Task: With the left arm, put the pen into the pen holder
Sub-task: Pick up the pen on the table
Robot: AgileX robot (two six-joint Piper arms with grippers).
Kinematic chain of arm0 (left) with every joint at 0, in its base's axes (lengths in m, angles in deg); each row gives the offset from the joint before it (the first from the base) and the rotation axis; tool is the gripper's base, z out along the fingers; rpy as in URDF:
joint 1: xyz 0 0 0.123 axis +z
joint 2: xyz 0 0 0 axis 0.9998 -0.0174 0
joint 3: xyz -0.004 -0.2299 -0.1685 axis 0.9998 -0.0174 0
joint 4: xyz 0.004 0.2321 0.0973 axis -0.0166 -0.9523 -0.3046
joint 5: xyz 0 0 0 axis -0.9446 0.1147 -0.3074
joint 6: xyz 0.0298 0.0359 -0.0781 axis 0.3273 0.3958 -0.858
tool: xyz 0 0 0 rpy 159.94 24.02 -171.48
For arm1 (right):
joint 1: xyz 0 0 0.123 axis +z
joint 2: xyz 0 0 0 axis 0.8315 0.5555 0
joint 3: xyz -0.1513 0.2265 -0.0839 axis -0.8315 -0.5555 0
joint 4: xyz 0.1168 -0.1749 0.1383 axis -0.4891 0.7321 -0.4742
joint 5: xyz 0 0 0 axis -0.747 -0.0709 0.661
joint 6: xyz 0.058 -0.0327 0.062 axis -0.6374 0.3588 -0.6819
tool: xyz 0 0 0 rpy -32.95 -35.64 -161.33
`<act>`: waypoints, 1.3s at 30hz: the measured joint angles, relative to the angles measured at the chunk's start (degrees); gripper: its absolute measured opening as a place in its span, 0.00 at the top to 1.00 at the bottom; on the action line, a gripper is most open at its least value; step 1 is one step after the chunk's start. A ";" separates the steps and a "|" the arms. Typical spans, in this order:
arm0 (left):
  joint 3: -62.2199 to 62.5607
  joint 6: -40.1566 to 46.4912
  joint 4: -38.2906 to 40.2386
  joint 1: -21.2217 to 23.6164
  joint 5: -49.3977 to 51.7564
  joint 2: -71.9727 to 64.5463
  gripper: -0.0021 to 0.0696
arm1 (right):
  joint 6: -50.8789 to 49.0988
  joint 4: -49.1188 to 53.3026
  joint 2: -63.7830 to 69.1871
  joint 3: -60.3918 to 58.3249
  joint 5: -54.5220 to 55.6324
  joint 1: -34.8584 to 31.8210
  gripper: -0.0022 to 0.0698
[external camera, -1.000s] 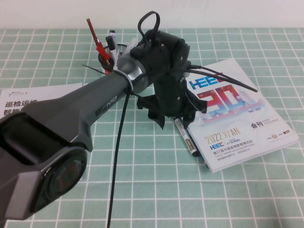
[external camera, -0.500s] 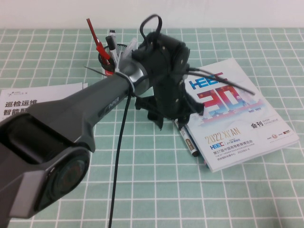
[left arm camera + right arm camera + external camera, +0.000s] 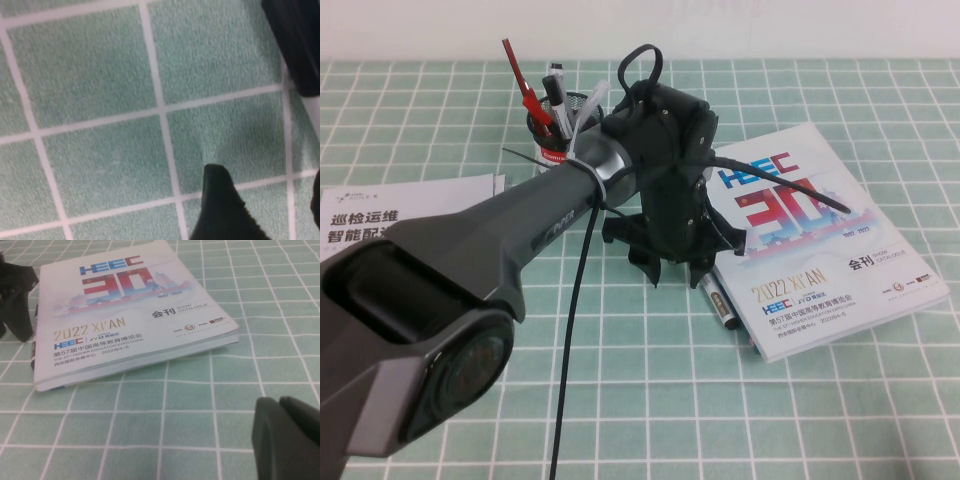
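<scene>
- The green gridded table mat (image 3: 800,420) fills the high view; its near edge lies bare of objects.
- The left arm (image 3: 500,250) stretches from the near left corner towards the middle and covers much of the left half of the mat.
- A white catalogue (image 3: 820,255) lies flat, right of centre, with its corners skewed to the grid lines; open mat lies beyond its right and near edges.
- A printed sheet (image 3: 400,205) lies at the left edge, partly under the arm.
- The left gripper (image 3: 670,262) points down at the mat just beside the catalogue's left edge. Its dark finger tips sit low over the mat, just left of the pen; they are parted.
- The pen holder (image 3: 560,125) stands behind the arm, near the far edge, with a thin red pen and pale pens sticking up from it.
- The pen (image 3: 718,300) lies on the mat along the catalogue's left edge, its upper end hidden under the left gripper.
- The right gripper (image 3: 287,437) is outside the high view.
</scene>
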 joint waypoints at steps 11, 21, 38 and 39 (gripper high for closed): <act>3.42 0.49 1.77 0.00 0.47 -0.02 0.53 | 0.00 0.00 0.00 0.00 0.00 0.00 1.00; 4.36 1.26 2.49 0.00 -0.14 -0.02 0.84 | 0.00 0.00 0.00 0.00 0.00 0.00 1.00; 4.36 3.37 6.77 0.00 0.33 -1.56 0.85 | 0.00 0.00 0.00 0.00 0.00 0.00 1.00; 4.36 3.67 7.33 0.00 0.45 -1.56 0.85 | 0.00 0.00 0.00 0.00 0.00 0.00 1.00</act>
